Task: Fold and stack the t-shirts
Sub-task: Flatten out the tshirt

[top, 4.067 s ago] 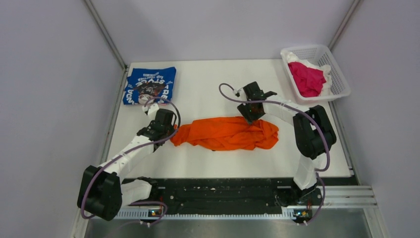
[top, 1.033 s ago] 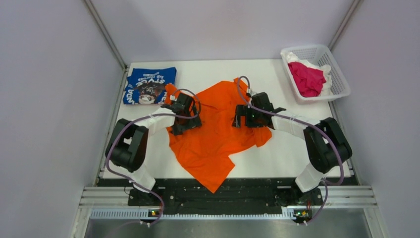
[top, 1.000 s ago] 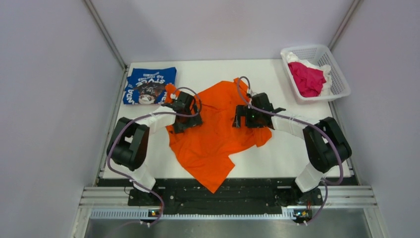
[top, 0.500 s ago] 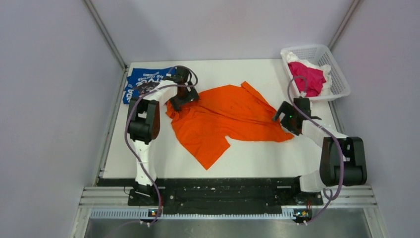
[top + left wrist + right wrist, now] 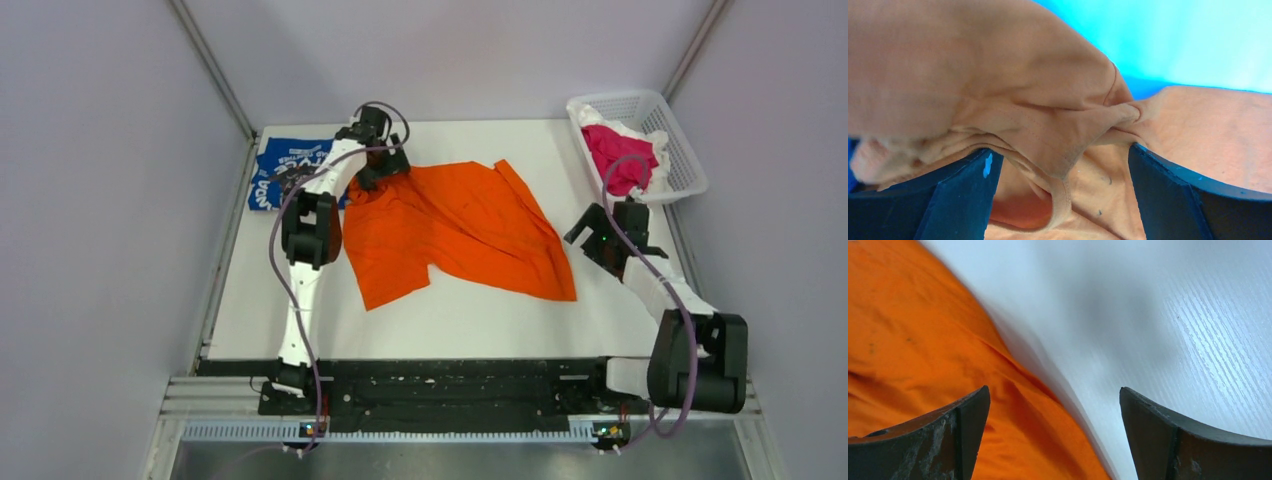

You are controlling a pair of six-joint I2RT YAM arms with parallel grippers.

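Observation:
The orange t-shirt (image 5: 460, 225) lies spread open across the middle of the white table (image 5: 480, 310), one sleeve pointing to the near left. My left gripper (image 5: 383, 175) is at its back left corner. The jaws are open, with a bunched hem of orange cloth (image 5: 1023, 75) lying loose between the fingers (image 5: 963, 195). My right gripper (image 5: 585, 243) is open just off the shirt's right edge, over orange cloth (image 5: 913, 330) and bare table (image 5: 1173, 315). The folded blue t-shirt (image 5: 285, 170) lies at the back left, partly under the left arm.
A white mesh basket (image 5: 683, 165) holding pink cloth (image 5: 620, 155) stands at the back right corner. Grey walls close in the table on the left, back and right. The arm bases and a black rail (image 5: 450, 385) run along the near edge.
The orange shirt went from a bunched roll to spread out, and shifted toward the back. My left gripper moved toward the back, and my right gripper moved off to the right.

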